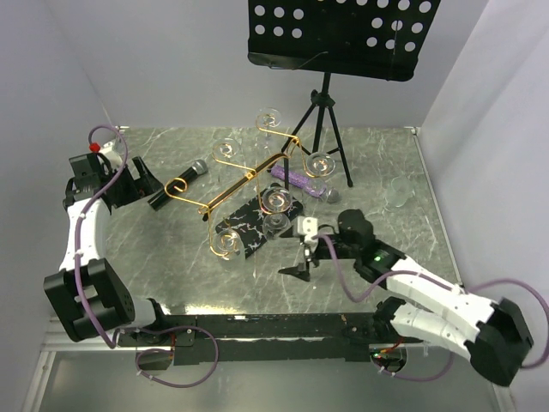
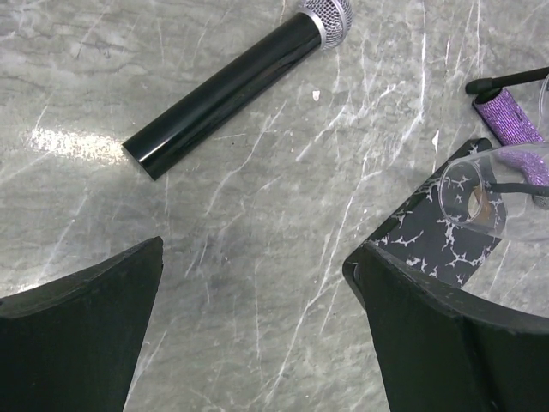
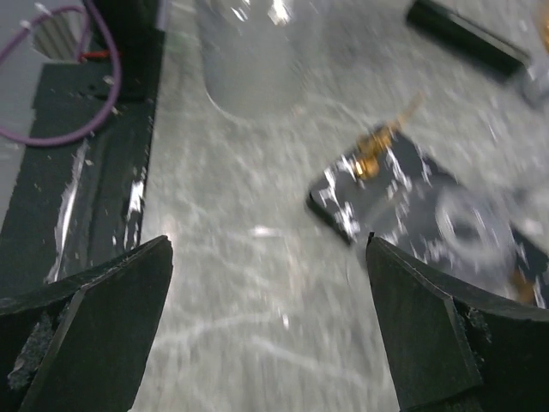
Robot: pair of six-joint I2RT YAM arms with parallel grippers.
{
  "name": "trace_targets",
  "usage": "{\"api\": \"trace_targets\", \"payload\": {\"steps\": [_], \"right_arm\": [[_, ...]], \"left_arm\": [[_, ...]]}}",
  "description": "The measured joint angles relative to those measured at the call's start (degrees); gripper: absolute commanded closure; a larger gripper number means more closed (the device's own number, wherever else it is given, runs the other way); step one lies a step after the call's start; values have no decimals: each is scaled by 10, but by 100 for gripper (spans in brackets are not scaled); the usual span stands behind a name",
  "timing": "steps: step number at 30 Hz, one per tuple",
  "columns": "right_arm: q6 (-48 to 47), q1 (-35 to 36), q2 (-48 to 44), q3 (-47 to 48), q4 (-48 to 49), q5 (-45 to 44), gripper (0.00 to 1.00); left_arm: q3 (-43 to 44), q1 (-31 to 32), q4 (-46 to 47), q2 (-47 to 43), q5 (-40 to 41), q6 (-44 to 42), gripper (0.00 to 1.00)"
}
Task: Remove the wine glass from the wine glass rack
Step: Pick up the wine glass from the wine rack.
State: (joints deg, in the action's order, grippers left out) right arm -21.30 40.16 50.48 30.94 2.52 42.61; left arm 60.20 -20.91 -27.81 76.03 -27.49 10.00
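The wine glass rack [image 1: 249, 178] is a gold tree stand on a black white-veined base [image 1: 254, 230] in the middle of the table. Several wine glasses hang from its curled arms, one [image 1: 227, 243] at the near-left arm and one [image 1: 321, 163] at the right. My right gripper [image 1: 300, 262] is open just right of the base, with nothing between its fingers [image 3: 270, 283]. The base [image 3: 403, 197] and a blurred glass [image 3: 253, 64] lie ahead of it. My left gripper [image 1: 153, 184] is open at the far left [image 2: 257, 266], over bare marble. The base corner [image 2: 446, 227] and a glass [image 2: 476, 193] show at its right.
A black microphone [image 1: 178, 184] [image 2: 232, 81] lies left of the rack, and a purple glitter microphone [image 1: 300, 182] [image 2: 510, 120] lies behind it. A black tripod music stand [image 1: 326, 112] stands at the back. A lone glass [image 1: 399, 193] stands at the right. The arms' black mounting rail [image 3: 77, 163] runs along the near edge.
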Motion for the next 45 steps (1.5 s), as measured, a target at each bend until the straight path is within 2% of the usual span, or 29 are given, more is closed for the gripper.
{"api": "trace_targets", "payload": {"steps": [3, 8, 19, 30, 40, 45], "right_arm": [[6, 49, 47, -5, 89, -10, 0], [34, 90, 138, -4, 209, -33, 0], [109, 127, 257, 17, 350, -68, 0], [168, 155, 326, 51, 449, -83, 0], [191, 221, 333, 51, 490, -195, 1], [200, 230, 334, 51, 490, -232, 2]], "left_arm": [[-1, 0, -2, -6, 0, -5, 0], [-10, 0, -6, -24, -2, -14, 0], [-15, 0, -21, -50, -15, -19, 0], [-13, 0, -47, -49, -24, -49, 0], [-2, 0, -56, -24, -28, -64, 0], [11, 0, -59, -13, -29, -64, 0]]}}
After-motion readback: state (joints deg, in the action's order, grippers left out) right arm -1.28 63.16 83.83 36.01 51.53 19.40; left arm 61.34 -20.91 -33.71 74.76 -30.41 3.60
